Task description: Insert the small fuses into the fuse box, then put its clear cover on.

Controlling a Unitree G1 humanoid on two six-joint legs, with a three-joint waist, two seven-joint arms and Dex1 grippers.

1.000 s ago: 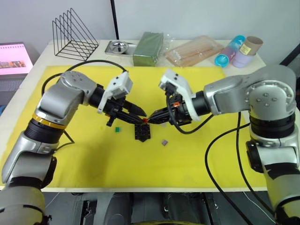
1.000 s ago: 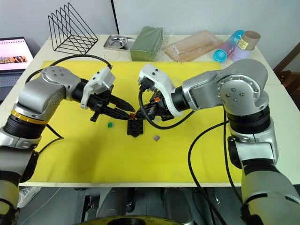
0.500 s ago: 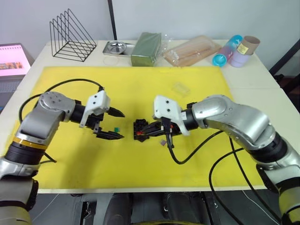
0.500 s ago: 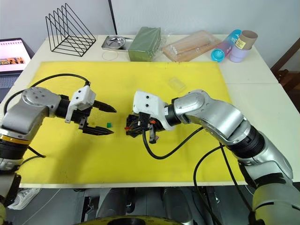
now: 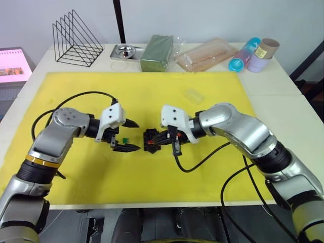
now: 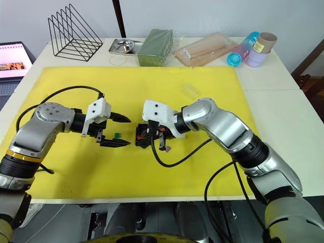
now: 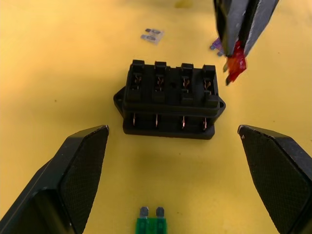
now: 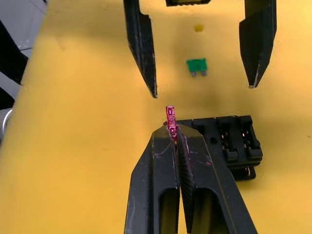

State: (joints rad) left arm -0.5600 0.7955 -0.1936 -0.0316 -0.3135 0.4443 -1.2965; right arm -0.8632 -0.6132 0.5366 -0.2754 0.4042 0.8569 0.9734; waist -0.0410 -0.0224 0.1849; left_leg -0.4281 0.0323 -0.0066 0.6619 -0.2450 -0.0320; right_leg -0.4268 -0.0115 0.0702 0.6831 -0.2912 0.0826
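The left jaws (image 5: 130, 135) are standing wide open, holding nothing, with the green fuse (image 7: 150, 224) lying on the yellow mat (image 5: 152, 174) between their fingers, while the right jaws (image 8: 175, 131) are pinching shut on the red fuse (image 8: 170, 118) right at the fuse box (image 7: 169, 99). The box is sitting between the two jaws at mid-mat, its slots showing empty. A greyish-purple fuse (image 7: 153, 35) is lying just beyond it, and the clear cover (image 6: 190, 90) is resting farther back to the right on the mat covering the bench (image 5: 276, 83).

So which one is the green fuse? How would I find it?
Look at the big yellow mat and find the black fuse box near its middle. The green fuse lies flat on the mat beside it, between the open left gripper fingers. It is the one green piece; the red fuse is pinched in the right gripper.
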